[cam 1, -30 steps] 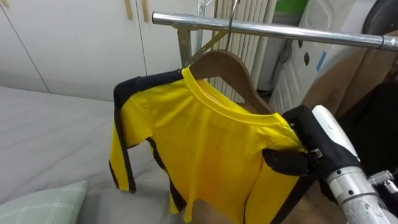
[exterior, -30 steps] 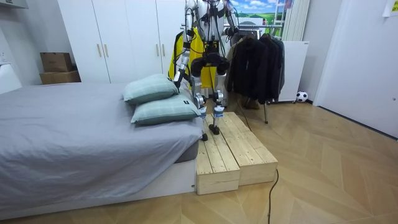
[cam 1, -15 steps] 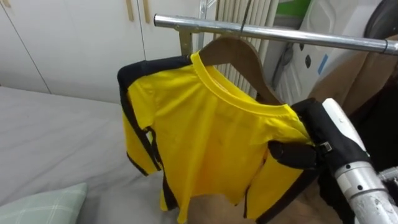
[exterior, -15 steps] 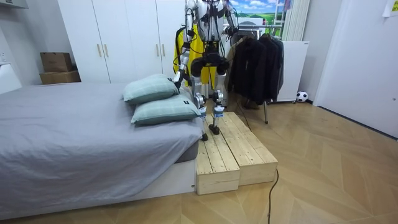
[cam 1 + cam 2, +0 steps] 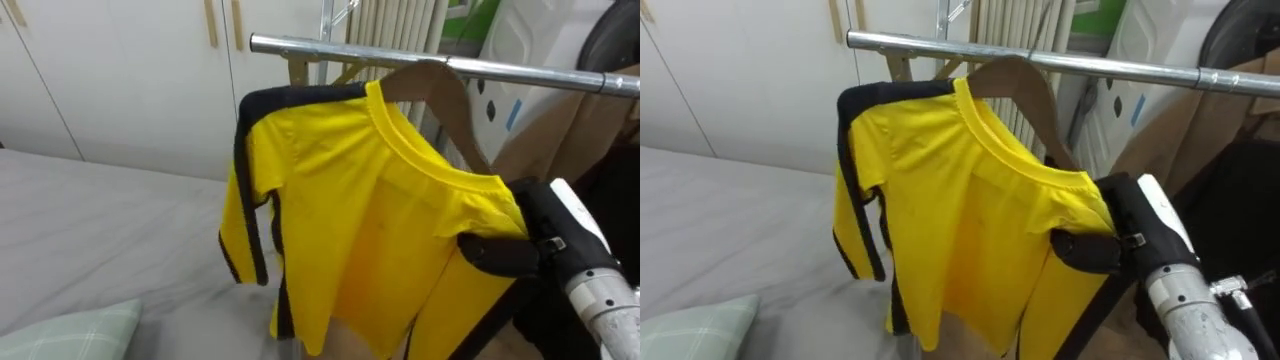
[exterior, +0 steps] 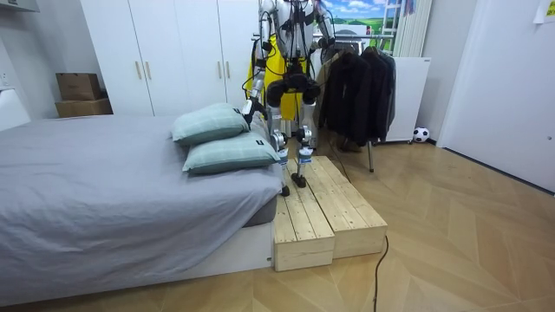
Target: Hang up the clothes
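A yellow shirt with black trim hangs on a wooden hanger, whose top sits at the metal rail. The hook is hidden behind the rail. My right hand is shut on the shirt's right shoulder, over the hanger's end; it appears in the right eye view too. The left sleeve droops free. In the room view I stand on a wooden platform facing the rack, with the shirt in front of me. My left hand hangs low at my side.
White wardrobe doors stand behind the rail at the left. The grey bed lies below, with a checked pillow at the lower left. Dark jackets hang further along the rack, and a radiator stands behind it.
The shirt and hanger have slid to the right along the rail, and my right hand has gone right with them, still holding the shoulder.
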### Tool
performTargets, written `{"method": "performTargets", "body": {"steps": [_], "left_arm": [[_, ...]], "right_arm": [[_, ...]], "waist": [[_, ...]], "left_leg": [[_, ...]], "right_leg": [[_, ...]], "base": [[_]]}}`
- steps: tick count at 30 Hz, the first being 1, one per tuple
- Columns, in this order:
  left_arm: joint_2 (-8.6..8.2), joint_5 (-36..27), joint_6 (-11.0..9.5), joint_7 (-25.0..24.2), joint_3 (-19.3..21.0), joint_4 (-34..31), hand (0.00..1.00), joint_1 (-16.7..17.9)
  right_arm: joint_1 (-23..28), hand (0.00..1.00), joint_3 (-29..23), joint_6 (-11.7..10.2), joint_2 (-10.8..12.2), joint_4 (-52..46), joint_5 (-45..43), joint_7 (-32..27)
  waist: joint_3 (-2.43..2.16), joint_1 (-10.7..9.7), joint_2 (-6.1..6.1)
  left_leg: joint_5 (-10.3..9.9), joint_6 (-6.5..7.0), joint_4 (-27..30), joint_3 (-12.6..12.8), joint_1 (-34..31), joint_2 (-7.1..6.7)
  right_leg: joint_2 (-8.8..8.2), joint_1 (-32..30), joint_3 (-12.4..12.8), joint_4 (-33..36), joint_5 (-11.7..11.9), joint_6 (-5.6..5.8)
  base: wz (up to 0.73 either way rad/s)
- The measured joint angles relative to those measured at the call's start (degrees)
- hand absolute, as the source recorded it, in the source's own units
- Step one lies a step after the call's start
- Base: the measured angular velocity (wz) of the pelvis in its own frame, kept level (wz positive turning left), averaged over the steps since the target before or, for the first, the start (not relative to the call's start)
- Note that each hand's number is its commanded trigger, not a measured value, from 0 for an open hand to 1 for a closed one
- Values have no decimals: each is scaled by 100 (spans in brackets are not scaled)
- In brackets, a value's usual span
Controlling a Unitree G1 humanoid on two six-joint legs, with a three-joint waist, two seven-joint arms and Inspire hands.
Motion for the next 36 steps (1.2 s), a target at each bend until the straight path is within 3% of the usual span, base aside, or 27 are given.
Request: {"method": "performTargets", "body": {"steps": [8,17,29,33,36], "left_arm": [[49,1,3,-83,8,-218,0,114],[72,178,38,-117,33,-531,0,183],[74,179,38,-216,150,-660,0,231],[113,182,38,-223,203,-660,0,211],[135,182,38,-241,250,-660,0,211]], "right_arm": [[-176,100,18,1,-114,455,920,24],[-390,100,152,42,-130,1586,1865,328],[-1016,100,270,48,-136,2444,2008,902],[-1455,100,271,53,-152,3280,1985,1043],[-1516,100,277,96,-176,3389,1941,1127]], "waist": [[-6,51,4],[-11,314,-6],[-21,313,-22],[-26,290,-84],[-44,297,-125]], "left_leg": [[18,-34,3,-43,22,0],[41,-67,5,-66,55,10],[56,-84,6,-143,58,11],[60,-87,8,-243,86,-8],[64,-91,6,-265,100,-9]], "right_leg": [[-1,33,-107,-85,24,-45],[6,91,-147,-104,43,-74],[-5,163,-229,-120,46,-86],[-22,186,-288,-125,18,-93],[-23,234,-295,-117,4,-96]], "base": [[3],[1],[2],[10],[3]]}}
